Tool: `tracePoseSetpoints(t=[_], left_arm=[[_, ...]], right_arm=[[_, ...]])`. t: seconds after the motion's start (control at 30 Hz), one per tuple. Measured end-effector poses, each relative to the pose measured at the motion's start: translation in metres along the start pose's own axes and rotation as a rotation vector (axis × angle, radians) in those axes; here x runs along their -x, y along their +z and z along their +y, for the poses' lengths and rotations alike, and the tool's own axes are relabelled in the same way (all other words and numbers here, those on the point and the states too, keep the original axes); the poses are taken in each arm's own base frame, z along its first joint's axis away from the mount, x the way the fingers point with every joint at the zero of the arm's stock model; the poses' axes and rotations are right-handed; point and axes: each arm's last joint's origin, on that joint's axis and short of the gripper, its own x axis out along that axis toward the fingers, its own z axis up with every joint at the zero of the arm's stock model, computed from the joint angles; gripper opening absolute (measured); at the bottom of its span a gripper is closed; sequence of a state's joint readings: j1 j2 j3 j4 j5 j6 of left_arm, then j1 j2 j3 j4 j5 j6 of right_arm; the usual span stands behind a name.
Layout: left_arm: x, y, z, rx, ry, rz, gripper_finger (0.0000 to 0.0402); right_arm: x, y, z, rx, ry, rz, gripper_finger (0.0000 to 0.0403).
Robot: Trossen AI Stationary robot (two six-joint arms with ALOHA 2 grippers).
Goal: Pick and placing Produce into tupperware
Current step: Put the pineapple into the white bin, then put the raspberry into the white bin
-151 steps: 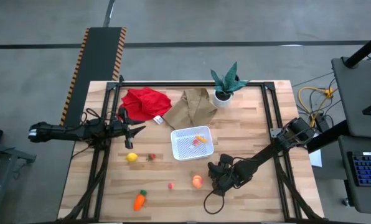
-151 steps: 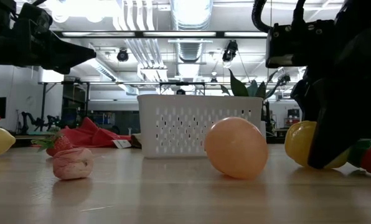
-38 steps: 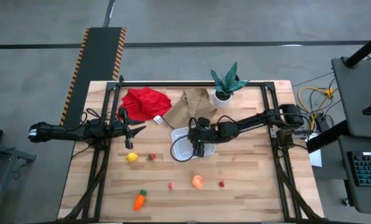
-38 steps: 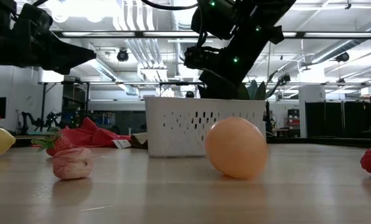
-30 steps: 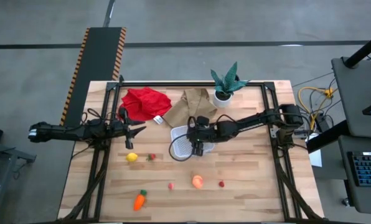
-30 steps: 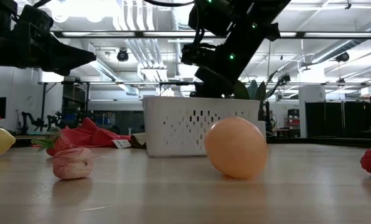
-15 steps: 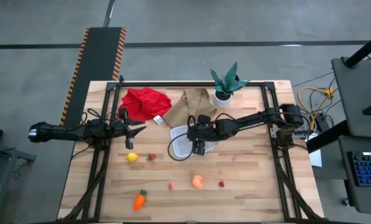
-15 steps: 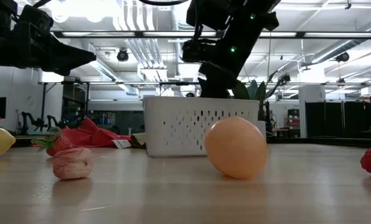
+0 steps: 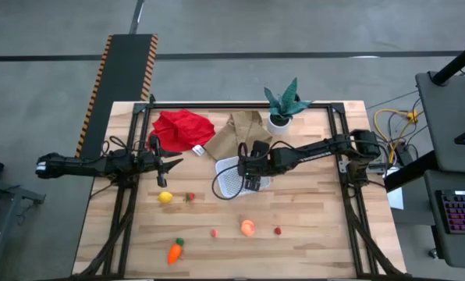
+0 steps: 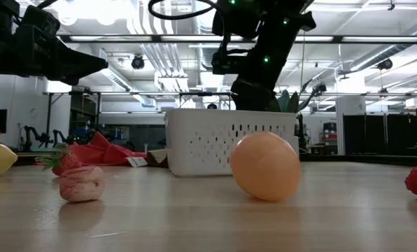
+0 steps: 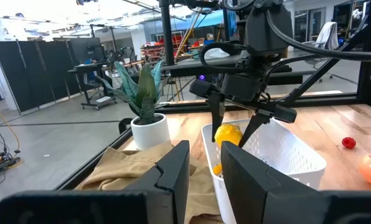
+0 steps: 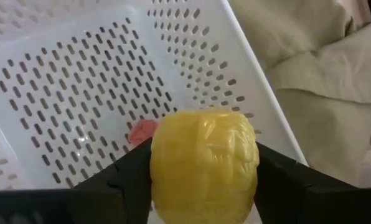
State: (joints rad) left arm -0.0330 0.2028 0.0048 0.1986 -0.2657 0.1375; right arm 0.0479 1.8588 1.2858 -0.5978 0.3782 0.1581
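Holding the yellow pepper (image 12: 203, 163) between both fingers of my right gripper (image 12: 201, 177), pinched across its widest part, I'm poised right over the tupperware (image 12: 61, 93). From the left wrist view the same pepper (image 11: 228, 135) hangs between my spread dark fingers just above the container's rim (image 11: 297, 163), not yet touching the perforated floor. A small reddish piece (image 12: 139, 132) already lies on that floor under my load.

The pepper looks like a ribbed, hollow toy: light, fairly stiff, with a smooth skin, so I'd judge it could slide if squeezed off-centre. A grip across the belly, pads in the grooves between the ribs, seems the safest hold. The tupperware itself looks thin and light, so a bump from my fingers would probably shove it across the table (image 9: 310, 234).

Out on the wood, still to fetch: the peach-orange fruit (image 9: 248, 227) and a red berry (image 9: 277, 230) close to each other, a pink piece (image 9: 214, 232), the carrot (image 9: 174, 251) near the front edge, the lemon (image 9: 165, 197) with a berry (image 9: 189, 197) just beside it.

My left gripper (image 9: 170, 162) waits over the left side by the red cloth (image 9: 182, 129), fingers parted and empty.
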Motion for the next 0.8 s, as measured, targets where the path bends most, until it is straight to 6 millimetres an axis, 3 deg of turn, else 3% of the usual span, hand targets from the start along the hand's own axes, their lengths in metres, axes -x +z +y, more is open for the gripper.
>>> tracePoseSetpoints(t=[0.43,0.63,0.8], left_arm=[[0.0,0.0,0.0,0.0,-0.001,0.001,0.008],[0.0,-0.001,0.0,-0.002,-0.001,0.007,0.008],[0.0,-0.001,0.0,-0.003,-0.002,0.013,0.008]], right_arm=[[0.014,0.017,-0.003,0.0,0.008,-0.036,0.0303],[0.045,0.031,-0.009,-0.061,0.06,-0.068,0.03],[0.078,0.033,-0.011,-0.217,0.115,-0.088,0.0291]])
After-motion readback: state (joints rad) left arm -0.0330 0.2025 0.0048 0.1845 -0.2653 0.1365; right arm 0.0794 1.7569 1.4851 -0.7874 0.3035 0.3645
